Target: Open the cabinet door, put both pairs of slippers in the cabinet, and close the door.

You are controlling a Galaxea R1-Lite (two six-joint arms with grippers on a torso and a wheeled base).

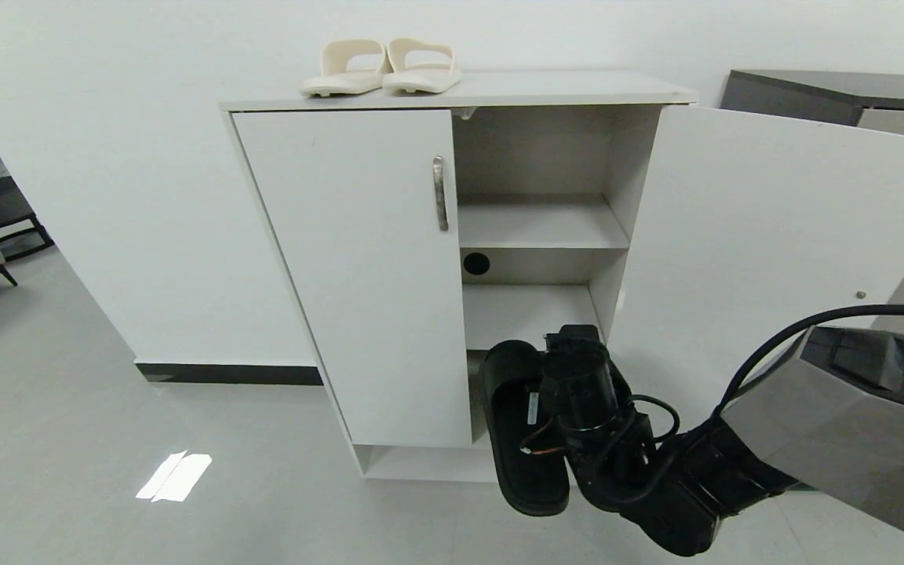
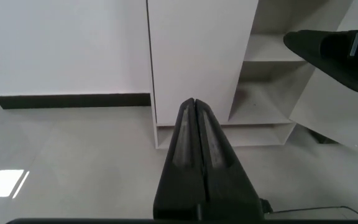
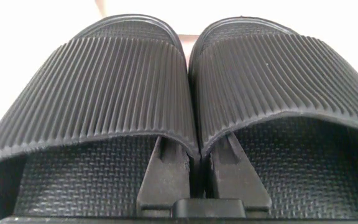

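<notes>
The black slippers [image 1: 519, 424] are pinched together by their straps in the nearly closed right claw [image 3: 199, 177], so that both are carried at once, at 6 o'clock of the cabinet's [image 1: 562, 86] open half. The cream slippers [image 1: 381, 69] are seen on top, at 12 o'clock. The left claw [image 2: 195, 137] is closed on nothing. An insole label cannot be read.

- Pair of black ribbed rubber slippers [image 1: 523, 424]: in the head view one sole shows whole, while the second is largely hidden behind the right arm's wrist. In the right wrist view the heels and outer sides are cut off by the picture's edges.
- Right gripper [image 3: 196, 162]: the fingertips are hidden under the slippers' straps.
- White open right-hand door [image 1: 766, 259]: its far edge is cut off, and its lower corner is behind the arm.
- White closed left-hand door [image 1: 350, 275]: it conceals that half of the white two-door cabinet [image 1: 499, 90].
</notes>
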